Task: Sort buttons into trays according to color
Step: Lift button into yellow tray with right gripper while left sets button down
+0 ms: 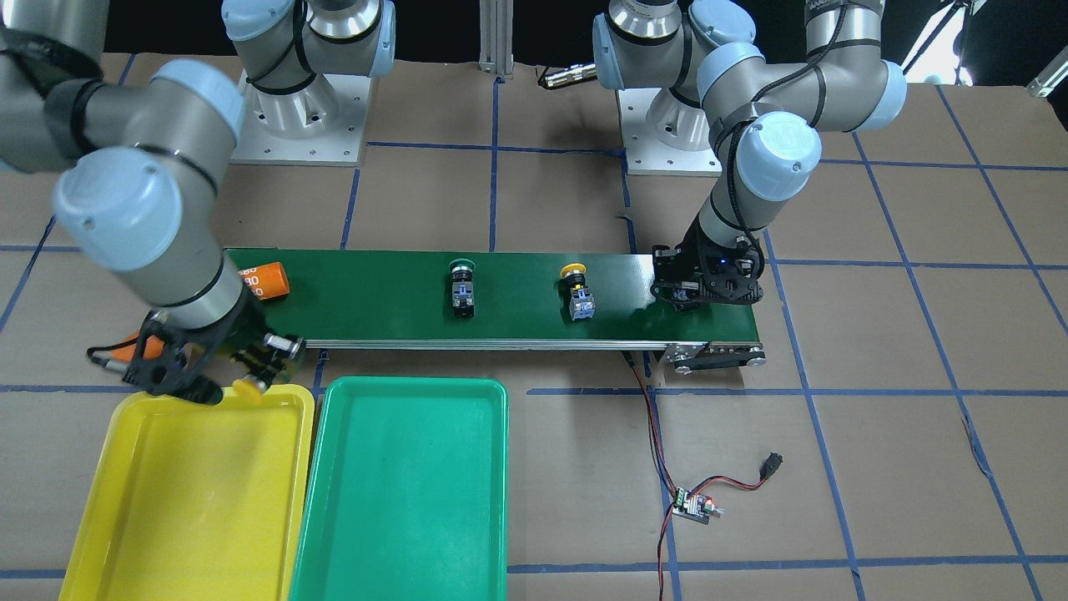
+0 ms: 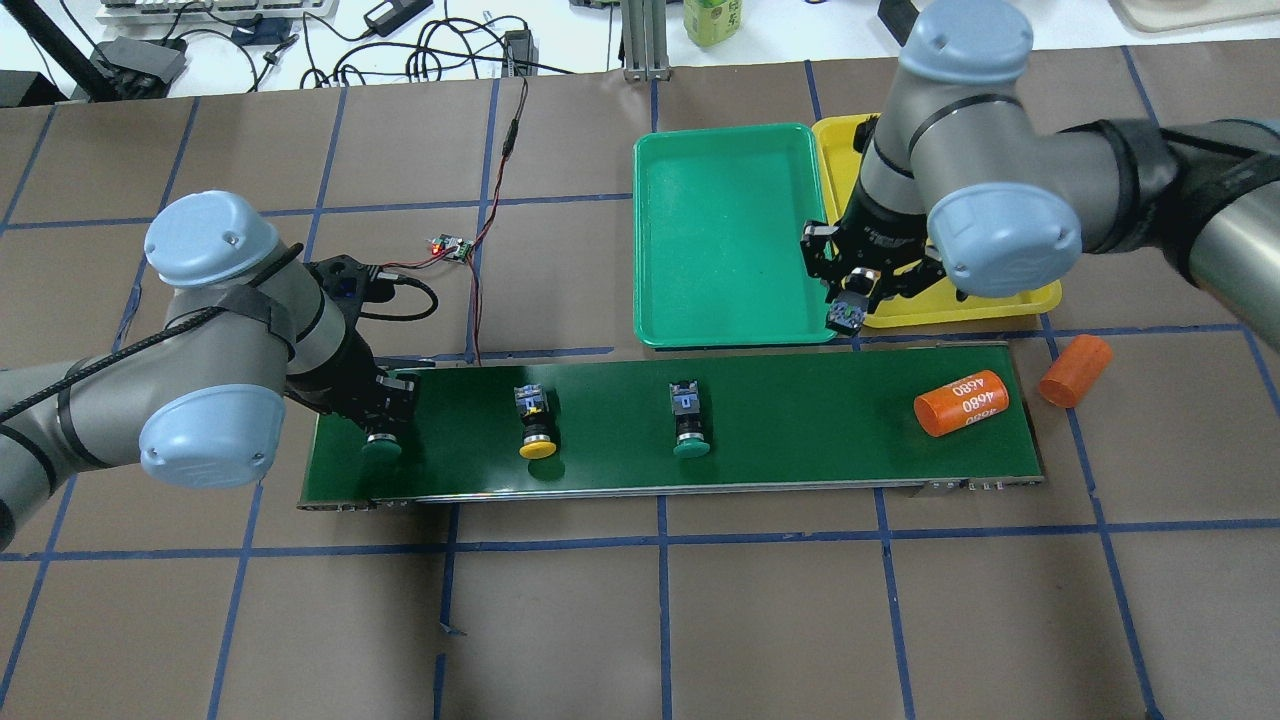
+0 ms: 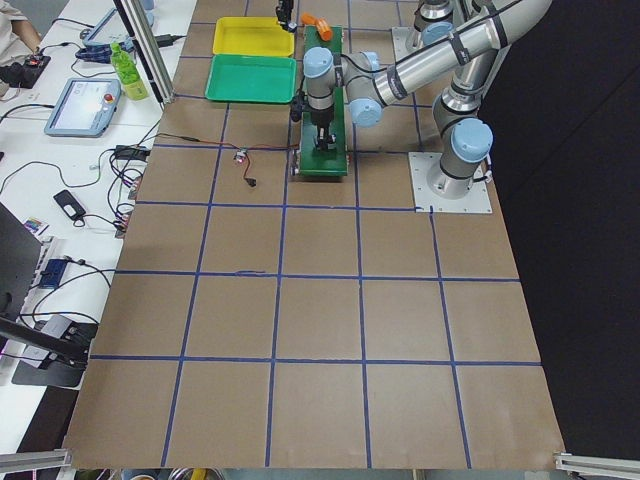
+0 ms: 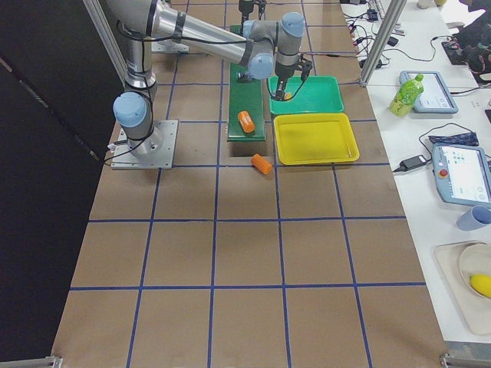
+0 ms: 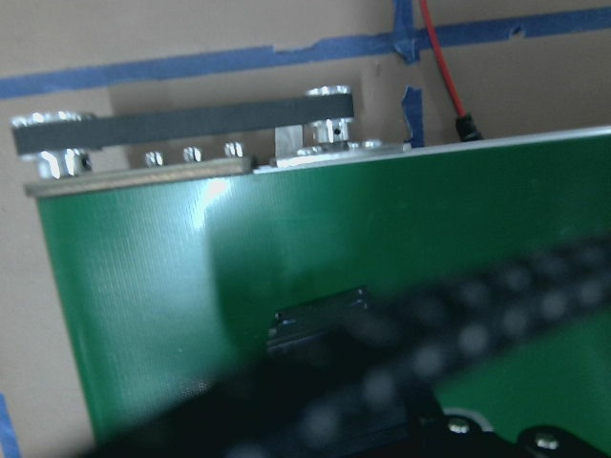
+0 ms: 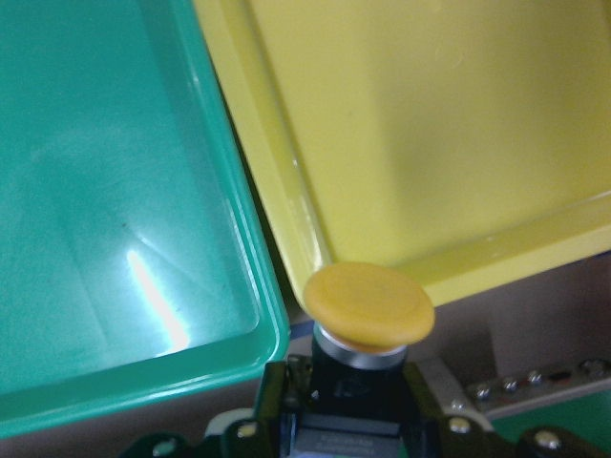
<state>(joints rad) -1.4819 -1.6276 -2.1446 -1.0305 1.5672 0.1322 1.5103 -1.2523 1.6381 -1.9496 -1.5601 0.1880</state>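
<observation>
Starting on our side of the table, we see the left gripper (image 2: 385,405) low over the left end of the conveyor belt (image 2: 800,420), right at the end green button (image 2: 381,447). We cannot tell whether its fingers clamp it. Along the belt lie the belt yellow button (image 2: 537,425), the middle green button (image 2: 690,425) and an orange cylinder (image 2: 960,402). Farther out, the right gripper (image 2: 848,312) pinches the held yellow button (image 6: 368,305), whose cap is above the near rim of the yellow tray (image 2: 960,315), just beside the green tray (image 2: 730,230).
</observation>
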